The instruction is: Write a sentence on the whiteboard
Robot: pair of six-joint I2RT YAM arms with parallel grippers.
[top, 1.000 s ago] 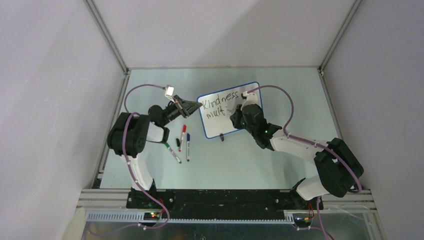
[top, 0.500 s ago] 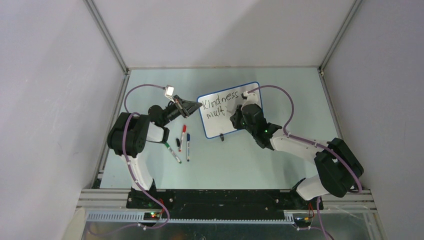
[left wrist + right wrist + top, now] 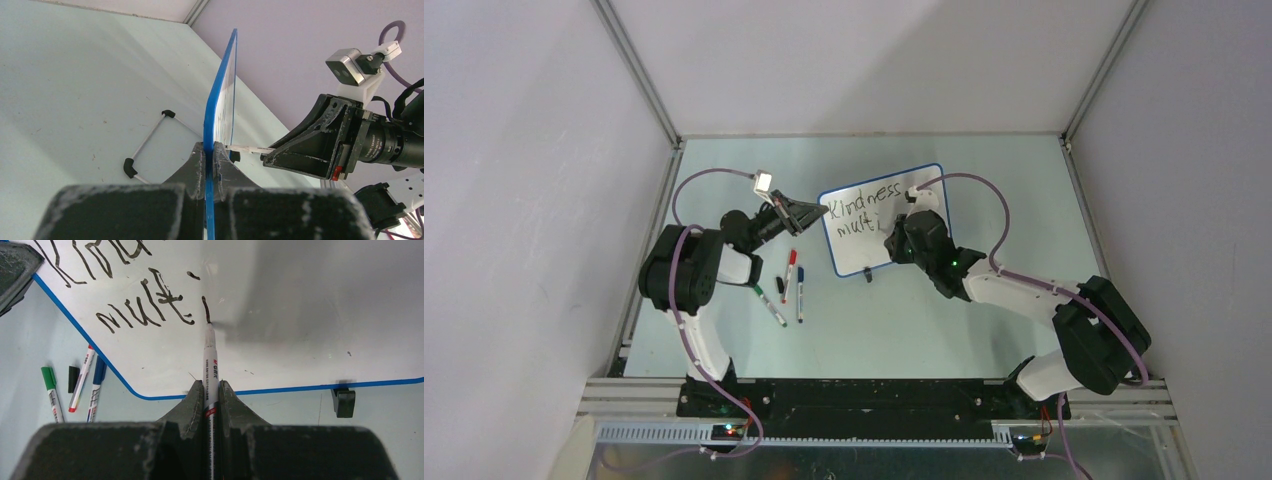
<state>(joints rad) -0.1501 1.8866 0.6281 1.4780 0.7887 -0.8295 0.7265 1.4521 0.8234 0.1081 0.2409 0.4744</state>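
The whiteboard [image 3: 864, 250] stands tilted at mid-table, with my left gripper [image 3: 817, 212] shut on its left blue edge [image 3: 220, 100]. The sentence [image 3: 861, 208] reads "Kindness" with "multi" beneath it in black strokes [image 3: 150, 305]. My right gripper [image 3: 211, 387] is shut on a black marker [image 3: 210, 365]. The marker's tip rests on the board at the bottom of the "i" stroke. In the top view the right gripper [image 3: 896, 236] hovers over the board's middle. In the left wrist view the marker [image 3: 245, 148] reaches the board's face from the right.
Left of the board lie a red marker [image 3: 790, 270], a blue marker [image 3: 800, 293], a green marker [image 3: 770, 306] and a black cap [image 3: 780, 284]. A black foot [image 3: 343, 401] sits under the board's lower edge. A wire stand [image 3: 147, 142] props the back. Walls enclose the table.
The right gripper has shifted slightly down, and an "i" now follows "mult" on the second line. The left gripper and the board have not moved.
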